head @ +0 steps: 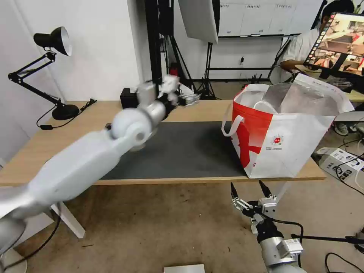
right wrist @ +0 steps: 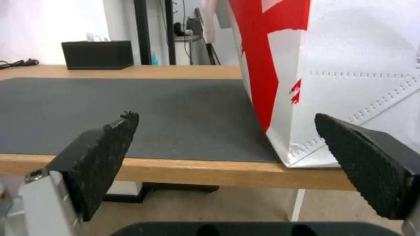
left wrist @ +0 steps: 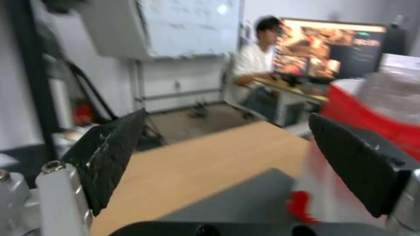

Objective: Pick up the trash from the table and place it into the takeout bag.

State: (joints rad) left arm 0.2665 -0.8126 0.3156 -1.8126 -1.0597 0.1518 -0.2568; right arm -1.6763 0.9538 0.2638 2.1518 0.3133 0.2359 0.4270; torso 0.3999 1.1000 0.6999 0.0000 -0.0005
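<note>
The takeout bag, red and white with a foil lining, stands open on the right end of the table. No trash is in view on the tabletop or the dark mat. My left arm reaches across the mat, and its gripper hovers over the table's back edge, left of the bag. In the left wrist view that gripper is open and empty, with the bag to one side. My right gripper hangs open just in front of the table's front edge, near the bag's near corner; nothing is between its fingers.
A black tissue box sits at the back of the table, also seen from the right wrist. A black desk lamp stands on the far left end. Cables and a white box lie on the floor at right. A person sits at a monitor behind the bag.
</note>
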